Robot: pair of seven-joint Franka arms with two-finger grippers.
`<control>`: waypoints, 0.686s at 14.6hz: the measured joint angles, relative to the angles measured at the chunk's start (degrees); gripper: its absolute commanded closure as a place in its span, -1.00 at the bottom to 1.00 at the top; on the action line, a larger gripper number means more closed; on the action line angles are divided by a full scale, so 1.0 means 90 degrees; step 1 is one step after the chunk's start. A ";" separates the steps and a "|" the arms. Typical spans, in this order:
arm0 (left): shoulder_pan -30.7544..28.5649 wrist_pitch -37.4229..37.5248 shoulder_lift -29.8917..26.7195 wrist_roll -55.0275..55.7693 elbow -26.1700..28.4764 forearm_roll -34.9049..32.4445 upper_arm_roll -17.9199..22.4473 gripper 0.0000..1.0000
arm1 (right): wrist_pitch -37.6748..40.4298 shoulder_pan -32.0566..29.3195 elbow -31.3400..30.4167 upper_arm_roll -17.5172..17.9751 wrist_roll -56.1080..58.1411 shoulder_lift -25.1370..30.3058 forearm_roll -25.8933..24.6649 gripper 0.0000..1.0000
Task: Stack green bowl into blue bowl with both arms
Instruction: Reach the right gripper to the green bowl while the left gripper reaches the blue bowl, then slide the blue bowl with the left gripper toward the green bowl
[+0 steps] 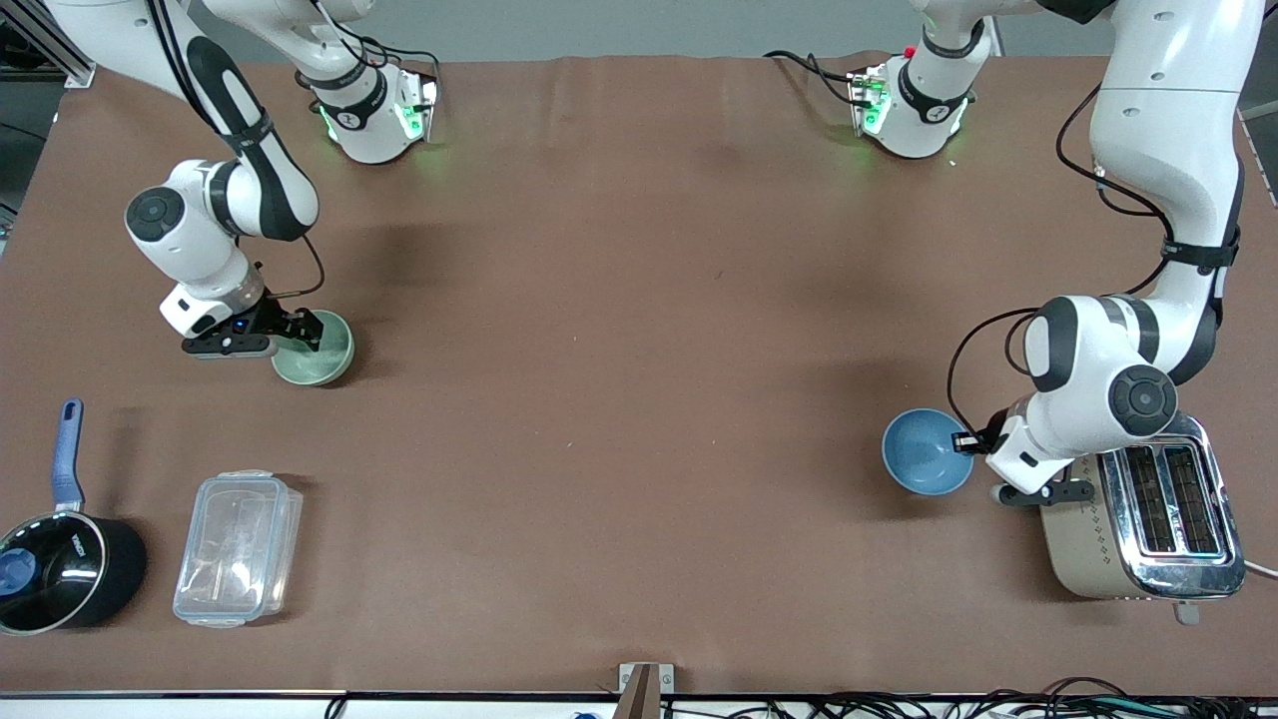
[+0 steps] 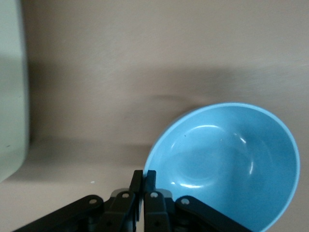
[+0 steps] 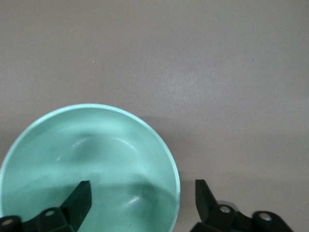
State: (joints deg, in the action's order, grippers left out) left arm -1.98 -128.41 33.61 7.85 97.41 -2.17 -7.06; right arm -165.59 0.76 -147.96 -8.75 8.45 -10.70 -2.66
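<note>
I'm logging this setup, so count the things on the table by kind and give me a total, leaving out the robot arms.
Bowls: 2, the green bowl and the blue bowl
Saucepans: 1, the black saucepan
Clear lidded containers: 1, the plastic container
Toasters: 1, the toaster
Total: 5

1. The right arm [image 1: 215, 160] enters from the upper left of the front view and bends down to a wrist in the left part of the frame.
2. The right gripper [image 1: 312, 333] sits low at the left of the frame with its fingers [image 3: 79, 198] spread wide, one inside the green bowl [image 1: 318, 350] and one outside its rim.
3. The left arm [image 1: 1163, 200] comes down the right edge of the front view, elbow folded, wrist at the lower right.
4. The left gripper [image 1: 963, 440] is low at the right of the frame, its fingers [image 2: 150, 181] pressed together at the rim of the blue bowl [image 1: 924, 454].
</note>
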 measured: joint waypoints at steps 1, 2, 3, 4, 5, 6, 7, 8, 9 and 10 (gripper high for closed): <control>0.0007 0.0004 -0.0062 0.0171 -0.0027 0.0000 -0.0162 0.99 | 0.0001 0.0000 0.0000 0.0000 0.0000 -0.0030 0.0000 0.53; 0.0017 0.0018 -0.0126 0.0395 -0.0050 0.0000 -0.0362 0.99 | 0.0004 0.0000 0.0000 0.0000 0.0007 -0.0033 0.0000 0.91; 0.0030 0.0038 -0.0181 0.0688 -0.0080 0.0000 -0.0612 0.99 | 0.0009 0.0000 0.0001 0.0000 0.0024 -0.0033 0.0000 0.99; 0.0051 0.0050 -0.0215 0.1059 -0.0114 0.0000 -0.0896 0.99 | 0.0019 0.0000 0.0001 0.0000 0.0041 -0.0033 0.0000 1.00; 0.0119 0.0061 -0.0226 0.1500 -0.0142 0.0000 -0.1171 0.99 | 0.0026 0.0000 0.0003 0.0000 0.0058 -0.0033 0.0000 1.00; 0.0288 0.0062 -0.0224 0.2003 -0.0164 -0.0001 -0.1367 0.99 | 0.0029 -0.0001 0.0003 -0.0001 0.0069 -0.0032 0.0000 1.00; 0.0581 0.0062 -0.0216 0.2547 -0.0191 -0.0002 -0.1456 0.99 | 0.0027 0.0000 0.0009 0.0002 0.0072 -0.0027 0.0000 1.00; 0.0944 0.0062 -0.0187 0.3056 -0.0250 -0.0002 -0.1473 0.99 | 0.0093 0.0001 0.0033 0.0017 0.0072 0.0026 0.0001 1.00; 0.1313 0.0061 -0.0129 0.3543 -0.0342 -0.0002 -0.1477 0.99 | 0.0317 0.0008 0.0061 0.0032 0.0072 0.0138 0.0001 1.00; 0.1656 0.0061 -0.0040 0.3979 -0.0445 -0.0003 -0.1477 0.99 | 0.0649 0.0014 0.0112 0.0036 0.0072 0.0271 0.0000 1.00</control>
State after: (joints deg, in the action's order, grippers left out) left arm 12.92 -127.85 33.25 43.65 93.41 -2.19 -20.35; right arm -159.75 0.89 -146.96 -8.42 9.10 -8.26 -2.66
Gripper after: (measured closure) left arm 0.956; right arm 0.934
